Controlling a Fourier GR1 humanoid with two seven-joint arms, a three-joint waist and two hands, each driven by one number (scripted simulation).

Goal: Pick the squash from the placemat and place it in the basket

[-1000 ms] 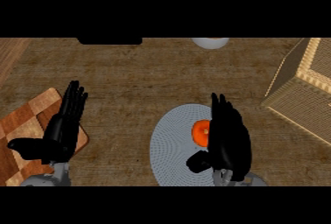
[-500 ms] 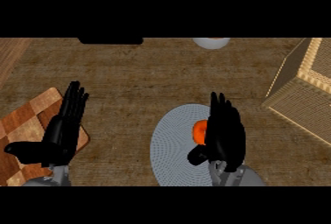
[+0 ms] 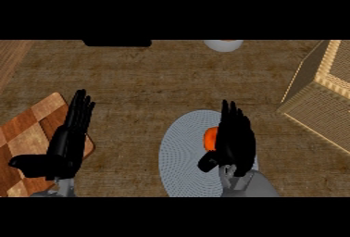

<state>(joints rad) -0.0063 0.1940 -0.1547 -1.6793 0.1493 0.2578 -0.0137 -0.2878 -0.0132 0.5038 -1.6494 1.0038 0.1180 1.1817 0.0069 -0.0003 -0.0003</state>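
Your right hand (image 3: 234, 139) now covers more of the squash (image 3: 210, 135), which lies on the placemat (image 3: 181, 157); its fingers are straight, not gripping. Your left hand (image 3: 68, 139) stays open at left. The basket (image 3: 321, 111) stands right.

Counter (image 3: 171, 83) between placemat (image 3: 179, 155) and basket (image 3: 321, 106) seems open.

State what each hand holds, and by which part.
Nothing is held. The right hand is open over the squash on the placemat; the left hand rests open at left.
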